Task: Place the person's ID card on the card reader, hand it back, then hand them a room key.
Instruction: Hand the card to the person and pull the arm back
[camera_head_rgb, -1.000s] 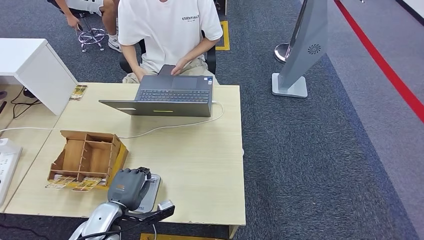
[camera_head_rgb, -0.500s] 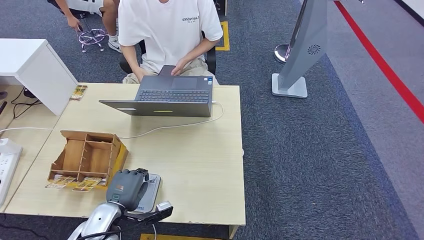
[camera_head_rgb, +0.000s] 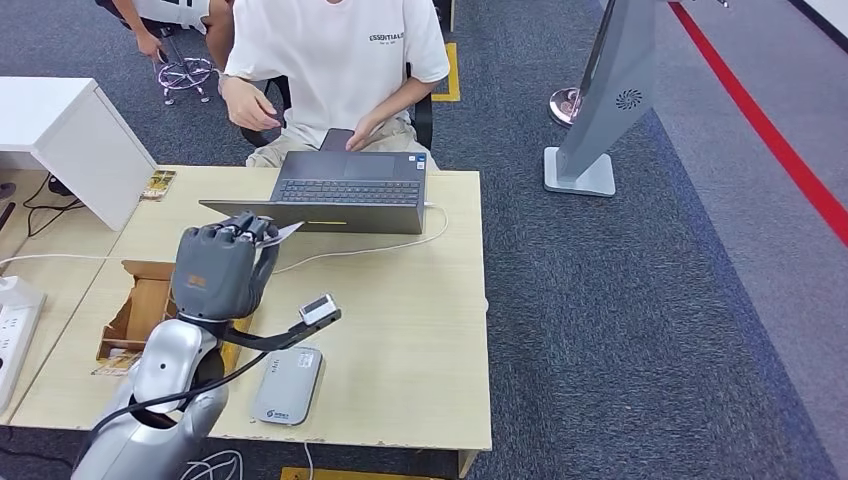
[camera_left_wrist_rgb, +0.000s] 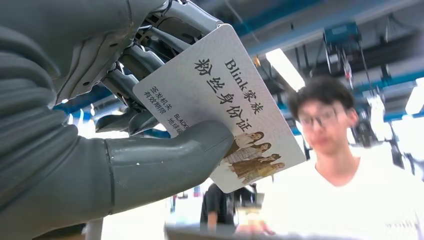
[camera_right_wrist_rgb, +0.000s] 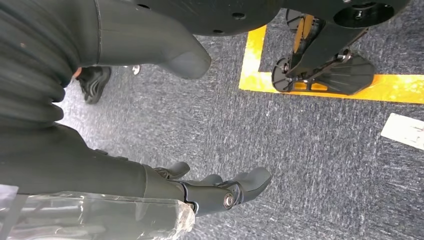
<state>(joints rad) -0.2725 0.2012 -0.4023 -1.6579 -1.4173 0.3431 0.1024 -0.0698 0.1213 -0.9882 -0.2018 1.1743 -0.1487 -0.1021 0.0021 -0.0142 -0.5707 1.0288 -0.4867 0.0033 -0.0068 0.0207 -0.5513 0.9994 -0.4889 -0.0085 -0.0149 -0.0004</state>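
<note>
Since a second ago your left hand (camera_head_rgb: 222, 265) has lifted off the card reader (camera_head_rgb: 288, 385), ID card (camera_left_wrist_rgb: 220, 105) pinched between thumb and fingers, held toward the person (camera_head_rgb: 335, 60). Thin, stiff, slick: keep to the edge. Right hand (camera_right_wrist_rgb: 220, 192) hangs empty, fingers apart

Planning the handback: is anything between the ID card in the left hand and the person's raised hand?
The open laptop sits on the table between them, but the left hand holds the ID card above its near edge; nothing visible blocks the way to the person's hand.
</note>
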